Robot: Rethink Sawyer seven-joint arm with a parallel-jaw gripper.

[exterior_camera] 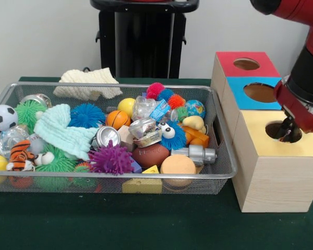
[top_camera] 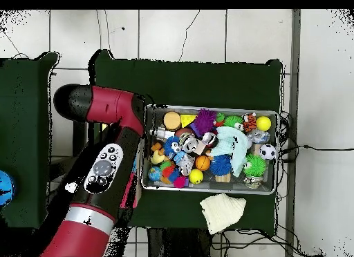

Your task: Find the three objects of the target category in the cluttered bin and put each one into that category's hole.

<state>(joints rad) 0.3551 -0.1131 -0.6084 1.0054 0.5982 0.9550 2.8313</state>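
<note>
In the front view, the wire bin [exterior_camera: 10, 96] fills the left and centre of the frame, heaped with balls, spiky toys and cloths; which three are targets cannot be told. At right, the pincer [exterior_camera: 290, 131] hangs at the yellow box's hole [exterior_camera: 281, 130]; whether it is closed on nothing or holding something cannot be told. Risk: anything released off-centre may catch the rim and land on the green desk [exterior_camera: 146, 224].

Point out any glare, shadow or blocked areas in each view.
Front view: even light, a bright glint on the silver can, soft shadow under the wire bin, and the yellow box's hole is dark, with the pincer hard to read against it. Overhead view: the arm covers the boxes entirely; the bin's contents look evenly lit.
</note>
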